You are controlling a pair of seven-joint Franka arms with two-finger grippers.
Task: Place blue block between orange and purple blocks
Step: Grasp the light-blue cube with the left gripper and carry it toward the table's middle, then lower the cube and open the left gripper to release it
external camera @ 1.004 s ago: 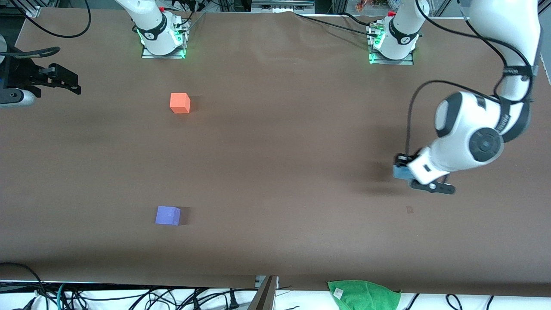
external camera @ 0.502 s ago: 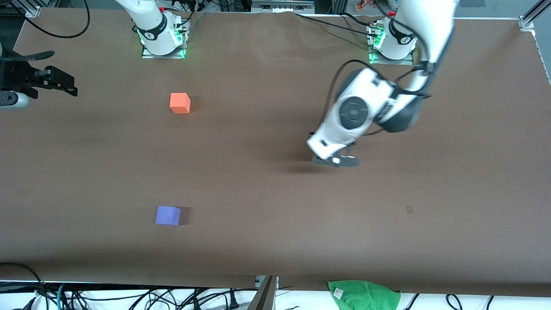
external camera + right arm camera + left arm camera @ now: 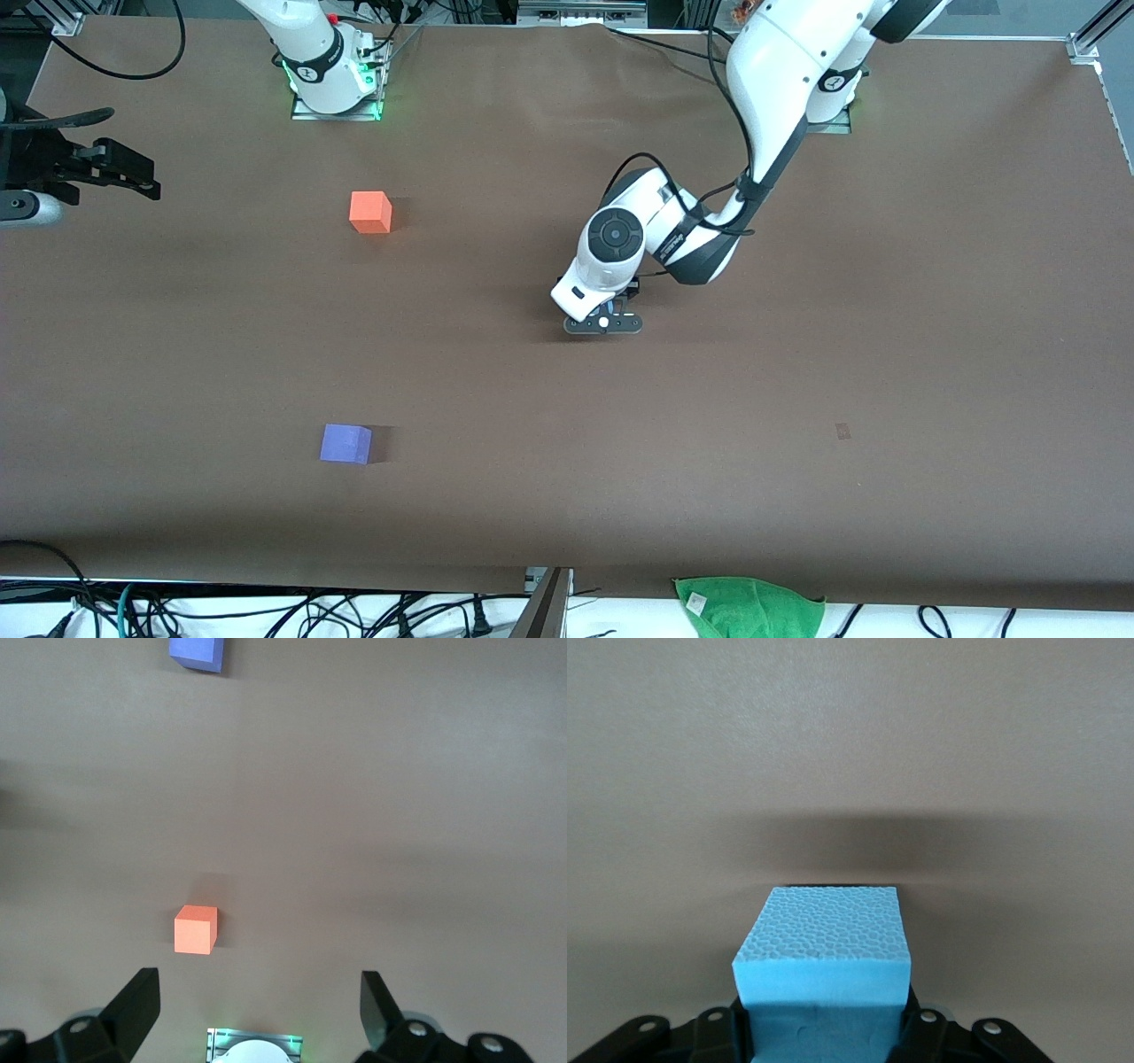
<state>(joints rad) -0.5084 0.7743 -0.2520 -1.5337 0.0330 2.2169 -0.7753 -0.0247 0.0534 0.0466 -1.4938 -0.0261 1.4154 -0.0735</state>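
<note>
While the left gripper (image 3: 604, 322) carries the blue block (image 3: 822, 970) clamped mid-table, transport is ending; next, open and leave the blue block there. Right gripper (image 3: 257, 1005) waits, jaws apart.

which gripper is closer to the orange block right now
Left, though not by much. The left gripper, shut on the blue block, is over the middle of the table. The right gripper waits open at the table's edge at the right arm's end, slightly farther from the orange block.

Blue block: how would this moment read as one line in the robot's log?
left gripper: shut on blue block, over mid-table | right gripper: open, waiting | orange block, purple block: untouched
</note>
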